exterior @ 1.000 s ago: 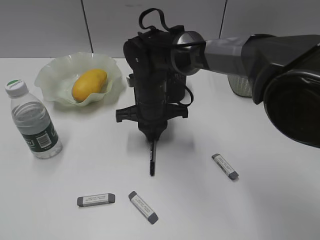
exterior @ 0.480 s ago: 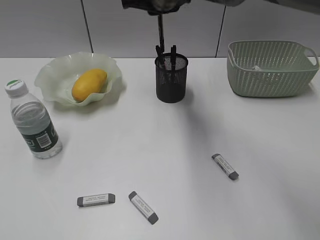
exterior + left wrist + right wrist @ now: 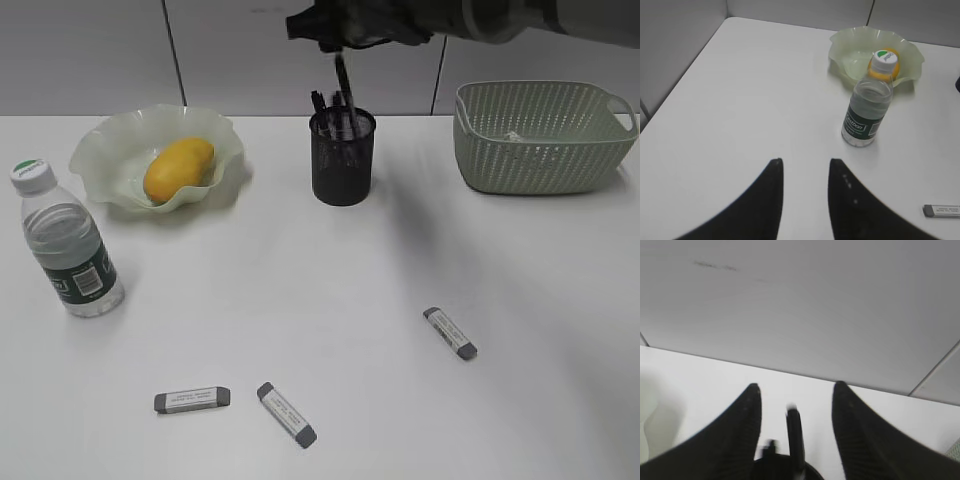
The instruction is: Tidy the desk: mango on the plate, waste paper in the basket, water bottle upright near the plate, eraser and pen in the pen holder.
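Right gripper above holder, fingers spread, pen loose between them, tip in holder. Left gripper parted, empty, over desk. Mango on plate; bottle upright at plate's 7 o'clock. Three erasers on desk; paper in basket at 3 o'clock of holder.

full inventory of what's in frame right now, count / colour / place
desk: 1, white, under everything
plate: 1, pale green, wavy rim, back left
mango: 1, yellow-orange, on the plate
water bottle: 1, clear, white cap, dark green label, upright, front left of the plate
pen holder: 1, black mesh, back centre, pens inside
pen: 1, black, between the right gripper's open jaws, lower end in the pen holder
basket: 1, sage green, back right
waste paper: 1, white, in the basket
erasers: 3, grey-white, front desk
left gripper: black, open, empty
right gripper: black, open, above the pen holder
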